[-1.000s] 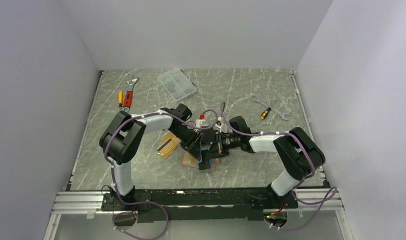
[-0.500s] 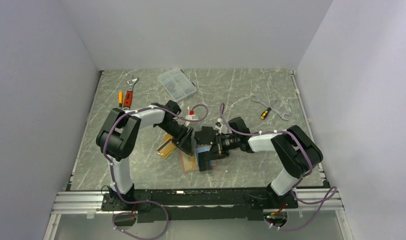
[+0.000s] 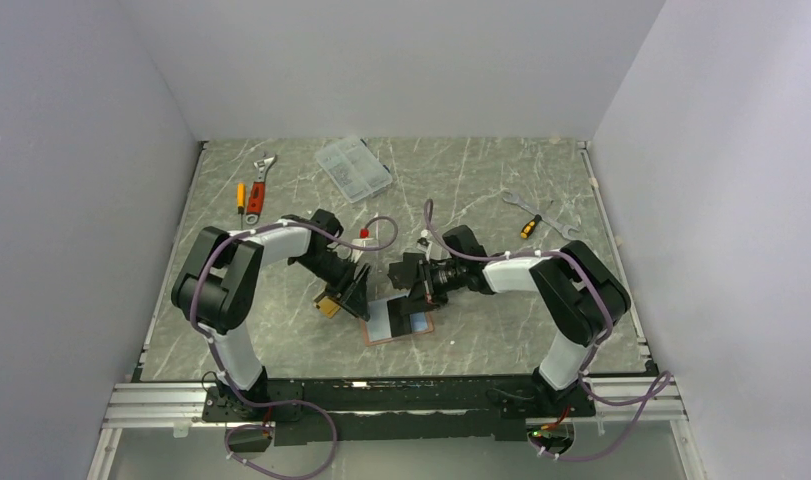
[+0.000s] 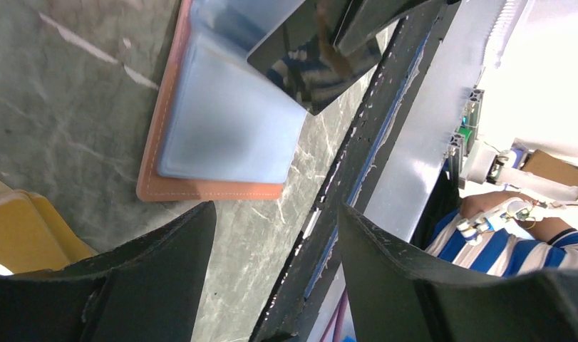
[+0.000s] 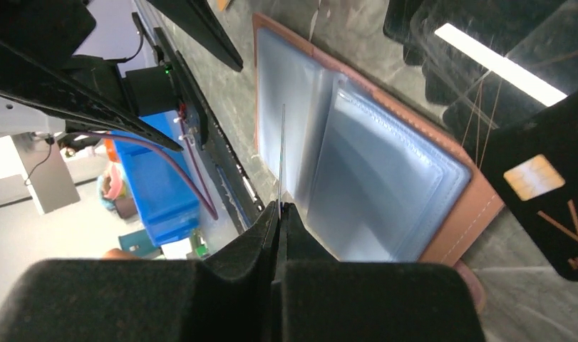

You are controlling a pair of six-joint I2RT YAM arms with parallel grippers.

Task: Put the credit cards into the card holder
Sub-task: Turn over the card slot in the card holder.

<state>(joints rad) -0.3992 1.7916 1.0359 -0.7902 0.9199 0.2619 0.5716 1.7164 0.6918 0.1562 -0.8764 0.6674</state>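
Observation:
The card holder (image 3: pixel 381 326) lies open on the table, salmon-pink outside with pale-blue sleeves, and also shows in the left wrist view (image 4: pixel 222 135) and the right wrist view (image 5: pixel 385 171). My right gripper (image 3: pixel 409 296) (image 5: pixel 279 206) is shut on a thin glossy black credit card (image 4: pixel 311 64). That card is seen edge-on (image 5: pixel 281 153) over the holder's blue sleeves; I cannot tell whether it touches them. My left gripper (image 3: pixel 353 290) (image 4: pixel 275 214) is open and holds nothing. It hangs left of the holder, over the orange-gold credit cards (image 3: pixel 329 305) (image 4: pixel 18 231).
A black flat piece with a gold chip (image 5: pixel 549 192) lies beside the holder. A clear compartment box (image 3: pixel 353 168) sits at the back. A wrench and screwdrivers (image 3: pixel 253 195) lie at the back left, spanners (image 3: pixel 537 218) at the right. The table's front rail (image 3: pixel 401 385) is close.
My left arm has drawn back to the left, off the card holder, and its jaws have opened wider. The holder now lies partly uncovered. The right gripper has shifted slightly left with its card.

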